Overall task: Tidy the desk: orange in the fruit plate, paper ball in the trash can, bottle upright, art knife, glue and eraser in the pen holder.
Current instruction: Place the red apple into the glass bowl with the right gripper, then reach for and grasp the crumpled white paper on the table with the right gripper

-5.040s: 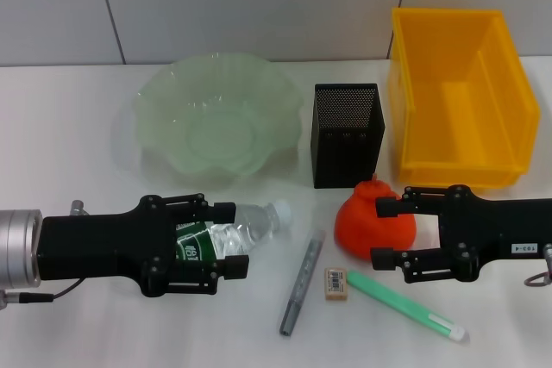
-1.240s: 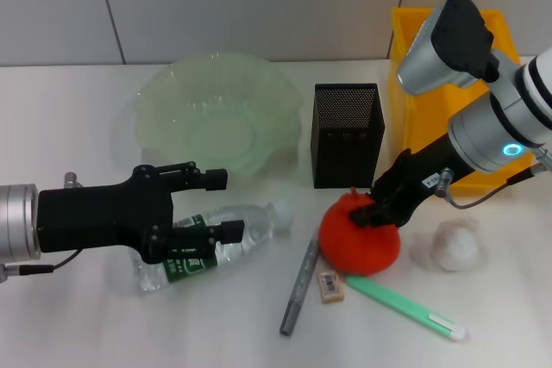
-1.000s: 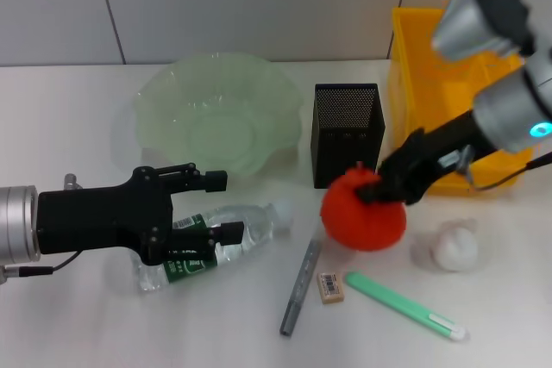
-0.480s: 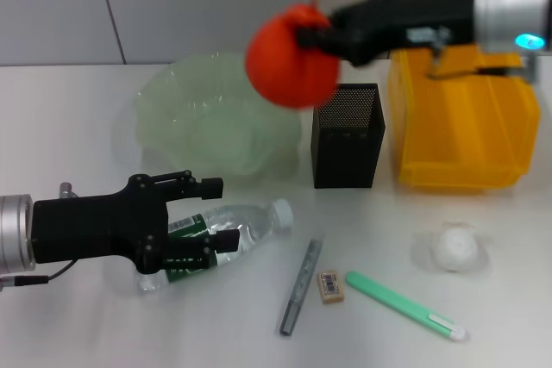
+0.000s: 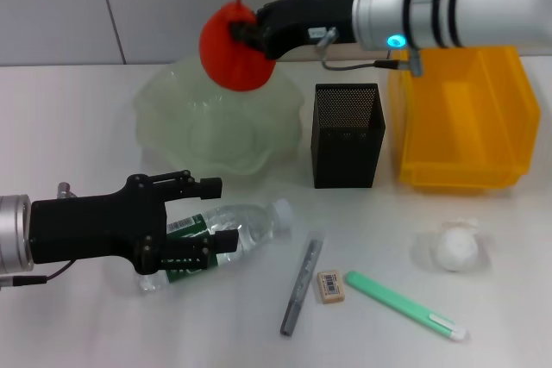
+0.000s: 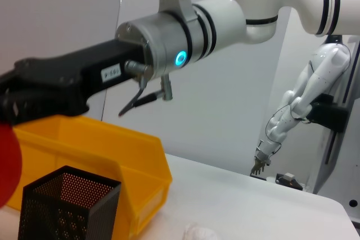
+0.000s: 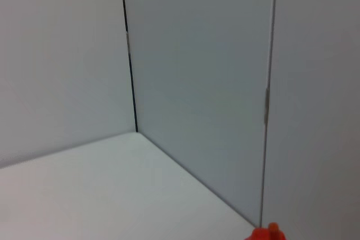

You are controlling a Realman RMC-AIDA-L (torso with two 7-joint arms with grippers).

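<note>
- The left pincer (image 5: 217, 210) hangs in the air above the white table (image 5: 69, 127), in front of the fruit plate. Its fingers are apart, both well above the toppled bottle (image 5: 226, 230), not touching it.
- The bottle is clear, thin plastic, so probably light and easily dented, and it would roll. A hold around the green label at mid-body looks safest for standing it up. The pincer hides part of the label.
- The fruit plate (image 5: 168, 114), a pale green bowl with a wavy rim, looks like glass: heavy and breakable.
- The orange (image 5: 231, 49) hangs in the air over the far side of the fruit plate, clamped in the right pincer (image 5: 246, 34). It looks soft, smooth and round, so it could slip; the grip sits near its nub end. The fingertips are largely hidden against the fruit.
- In front of the pen holder (image 5: 347, 135), the grey art knife (image 5: 300, 284), the small eraser (image 5: 331, 285) and the mint-green glue (image 5: 404, 304) lie on the table. All three are slim, stiff and light; each wants a pinch across its middle.
- The paper ball (image 5: 454, 249) rests in front of the yellow trash can (image 5: 453, 140). It is soft and nearly weightless.
- The right wrist view shows only walls, table and a sliver of orange; the left wrist view cuts off the orange.
</note>
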